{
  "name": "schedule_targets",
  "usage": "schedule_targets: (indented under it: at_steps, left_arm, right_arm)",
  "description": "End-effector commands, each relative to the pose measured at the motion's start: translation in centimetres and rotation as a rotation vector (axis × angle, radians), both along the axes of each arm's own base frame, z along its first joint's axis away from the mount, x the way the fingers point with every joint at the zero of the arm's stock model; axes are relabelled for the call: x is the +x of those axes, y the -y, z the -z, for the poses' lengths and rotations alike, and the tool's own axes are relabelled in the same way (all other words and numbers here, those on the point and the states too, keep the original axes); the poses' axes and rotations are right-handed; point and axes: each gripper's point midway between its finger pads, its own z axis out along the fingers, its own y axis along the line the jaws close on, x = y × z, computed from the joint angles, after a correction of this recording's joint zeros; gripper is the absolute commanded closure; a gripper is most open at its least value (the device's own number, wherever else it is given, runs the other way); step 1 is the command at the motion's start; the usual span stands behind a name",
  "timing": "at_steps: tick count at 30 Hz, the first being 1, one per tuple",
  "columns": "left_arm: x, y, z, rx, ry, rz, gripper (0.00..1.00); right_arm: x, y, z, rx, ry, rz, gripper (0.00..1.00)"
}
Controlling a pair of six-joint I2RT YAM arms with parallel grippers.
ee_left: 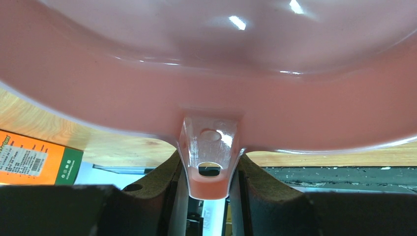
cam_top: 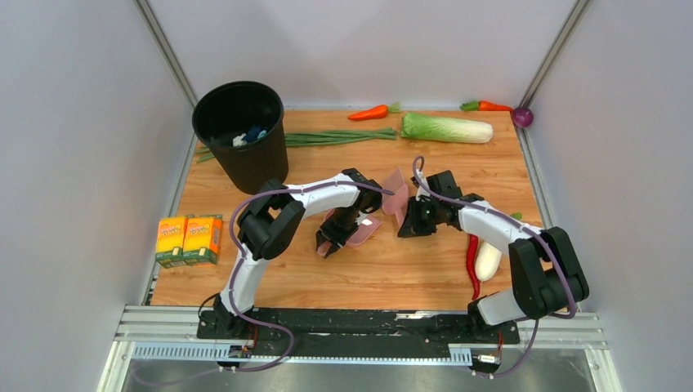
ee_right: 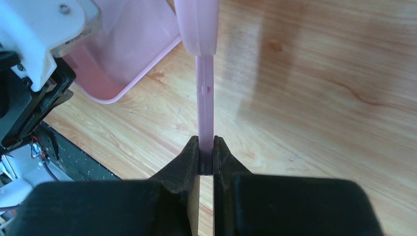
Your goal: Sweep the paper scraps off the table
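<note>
Left claw is pinched on the tab of the pink dustpan, held low as catcher; the pink brush is clamped by its handle in the right claw, ready to sweep; no paper scraps are seen on the worktop.

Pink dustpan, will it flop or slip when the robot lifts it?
Probably stiff: the pink dustpan holds its scoop shape though pinched only by its tab. Its glossy plastic looks slippery, so it might twist in the left gripper.
</note>
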Motion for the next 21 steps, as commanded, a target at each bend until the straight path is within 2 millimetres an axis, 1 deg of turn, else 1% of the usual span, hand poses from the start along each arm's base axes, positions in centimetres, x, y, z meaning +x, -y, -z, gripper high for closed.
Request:
schedule_targets:
  at_steps: [1,7,11,13,15,18,21]
  left_arm:
    - [0.3,-0.3,-0.5,0.011,0.014,0.032,1.0]
    - [0.6,-0.3,-0.7,0.016,0.027,0.033,1.0]
    - [0.7,-0.7,-0.8,0.03,0.036,0.039,1.0]
    - [0.8,-0.7,-0.7,0.033,0.037,0.042,1.0]
    - [0.9,-0.6,-0.9,0.029,0.042,0.04,1.0]
    - [1.3,-0.4,-1.0,0.029,0.06,0.046,1.0]
    - [1.7,-0.4,-1.3,0.033,0.081,0.048,1.0]
  right_arm:
    - [-1.0,-2.0,-1.4,0.049,0.04,-0.102,1.0]
    - [-1.9,-3.8,-1.8,0.087,0.042,-0.19,1.0]
    - [-2.3,-4.6,-3.2,0.13,0.058,-0.222,1.0]
    - [-2.6,-5.0,-4.2,0.168,0.061,-0.236,1.0]
    - [-3.2,-5.4,-4.7,0.202,0.047,-0.253,1.0]
    - [-4.5,-5.6,-5.0,0.233,-0.004,-0.282,1.0]
    - [-4.8,-5.0,-5.2,0.196,-0.013,-0.272,1.0]
